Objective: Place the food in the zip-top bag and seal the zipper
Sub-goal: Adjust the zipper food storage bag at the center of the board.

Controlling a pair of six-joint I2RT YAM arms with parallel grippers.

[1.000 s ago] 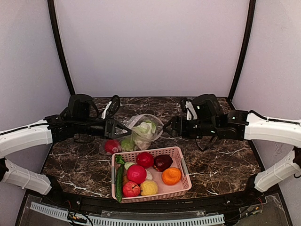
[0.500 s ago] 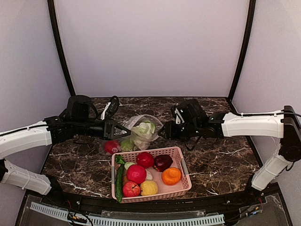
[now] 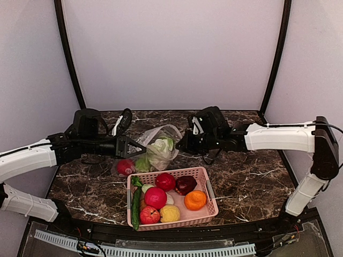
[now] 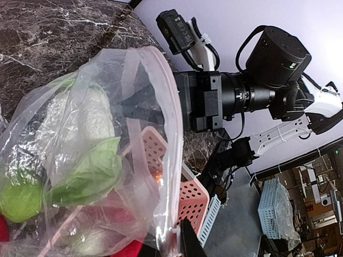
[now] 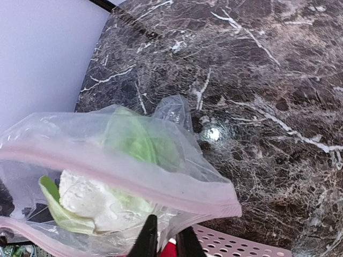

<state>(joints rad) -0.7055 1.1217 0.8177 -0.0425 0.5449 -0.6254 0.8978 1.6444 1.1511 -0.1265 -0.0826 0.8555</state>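
The zip-top bag (image 3: 161, 143) hangs between my two grippers, its mouth up and its lower end on the table. A pale leafy cabbage (image 5: 91, 201) sits inside it, green leaves pressed to the film. A red ball (image 3: 126, 167) and a green ball (image 3: 142, 163) lie at its lower left end, seemingly under the film. My left gripper (image 3: 141, 148) is shut on the bag's left rim, one dark finger (image 4: 186, 242) against the plastic. My right gripper (image 5: 166, 243) is shut on the film just under the pink zipper (image 5: 134, 171). The zipper's two strips stand apart.
A pink slatted basket (image 3: 210, 191) stands in front of the bag near the table's front edge. It holds red balls, a dark red one (image 3: 185, 184), an orange one (image 3: 195, 199), a yellow one (image 3: 170, 213) and a green cucumber (image 3: 136, 206).
My right arm has swung left to the bag and its jaws have closed on the right rim. The bag's mouth has risen slightly. The left arm has barely moved.
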